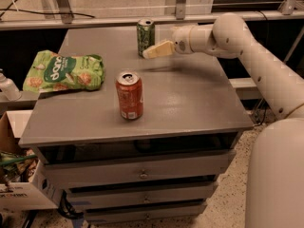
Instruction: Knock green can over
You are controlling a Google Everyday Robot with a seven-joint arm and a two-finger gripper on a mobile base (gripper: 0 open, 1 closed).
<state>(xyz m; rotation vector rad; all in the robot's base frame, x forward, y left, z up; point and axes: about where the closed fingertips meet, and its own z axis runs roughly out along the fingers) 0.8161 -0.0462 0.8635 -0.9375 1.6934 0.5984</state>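
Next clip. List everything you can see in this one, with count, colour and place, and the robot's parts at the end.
green can: 1, green with a silver top, upright at the table's far edge
orange-red can: 1, orange-red, upright near the front middle of the table
snack bag: 1, green with white lettering, lying flat on the table's left side
table: 1, grey top, centre of view
drawers: 3 fronts visible, grey, stacked under the table top
cardboard box: 1, pale, on the floor at lower left
bottle: 1, white, at the left edge beside the table
gripper: 1, cream, over the table right beside the green can's lower half
arm: 1, white, reaching in from the right
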